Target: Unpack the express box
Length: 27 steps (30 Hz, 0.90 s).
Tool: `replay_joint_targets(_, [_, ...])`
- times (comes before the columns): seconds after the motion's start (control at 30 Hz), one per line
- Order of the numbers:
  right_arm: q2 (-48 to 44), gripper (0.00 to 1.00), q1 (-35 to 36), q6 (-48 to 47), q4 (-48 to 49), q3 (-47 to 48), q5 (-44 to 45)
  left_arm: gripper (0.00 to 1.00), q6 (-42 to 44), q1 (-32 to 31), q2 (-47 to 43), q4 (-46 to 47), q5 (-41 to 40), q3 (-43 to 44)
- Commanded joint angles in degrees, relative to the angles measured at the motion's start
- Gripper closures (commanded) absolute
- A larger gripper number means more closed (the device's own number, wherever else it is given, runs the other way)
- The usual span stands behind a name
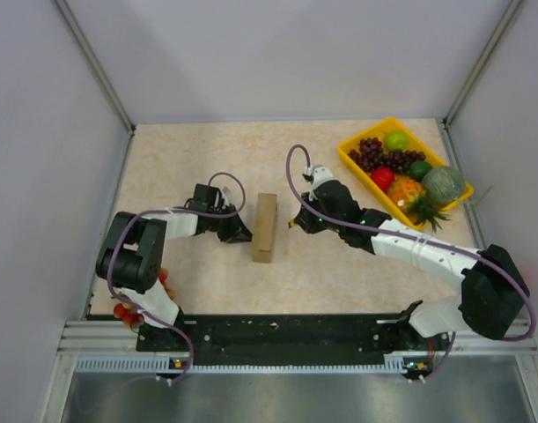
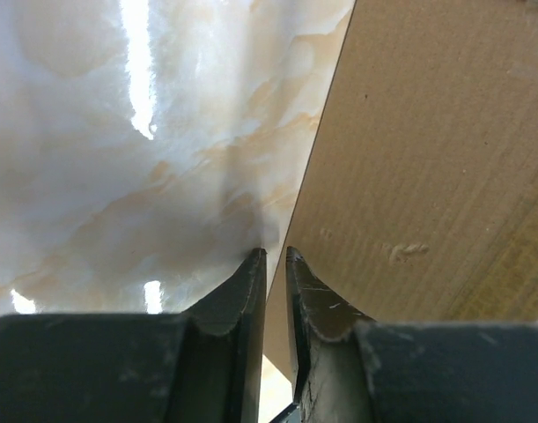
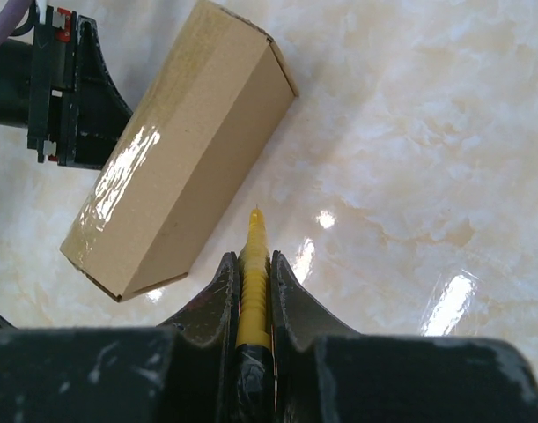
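The express box [image 1: 265,226] stands on edge at the centre of the table [image 1: 339,273]. The left gripper [image 1: 242,233], jaws narrow and holding nothing, touches its left side; the right gripper [image 3: 254,264], right of it, clamps a yellow blade [image 3: 254,264]

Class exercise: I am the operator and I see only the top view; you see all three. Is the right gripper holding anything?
Observer: Yes. The right gripper is shut on a thin yellow tool, its tip pointing toward the box.
Operator: And the left gripper's fingers?
Observer: The left gripper is almost closed, with only a narrow slit and nothing visible in it, right at the box's edge.
Operator: Is the box sealed?
Observer: The right wrist view shows glossy clear tape running along its upper face.
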Motion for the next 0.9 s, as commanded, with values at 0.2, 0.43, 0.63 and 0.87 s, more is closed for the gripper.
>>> replay_joint_targets(0.2, [11.86, 1.0, -0.35, -2.4, 4.39, 11.53, -0.31, 0.8, 0.36, 0.7, -8.19, -0.26, 1.98, -1.44])
replay_joint_targets(0.43, [18.81, 1.0, -0.43, -4.16, 7.74, 17.68, -7.6, 0.8, 0.26, 0.18, -10.57, 3.08, 6.99, -7.51])
replay_joint_targets(0.63, [23.2, 1.0, -0.43, -6.62, 8.45, 20.94, -16.13, 0.75, 2.36, -0.35, -16.45, 1.6, 6.12, -9.8])
replay_joint_targets(0.87, [18.47, 1.0, -0.35, -7.06, 4.16, 22.17, -4.99, 0.68, 5.36, -0.26, -30.22, -13.06, -15.12, -7.16])
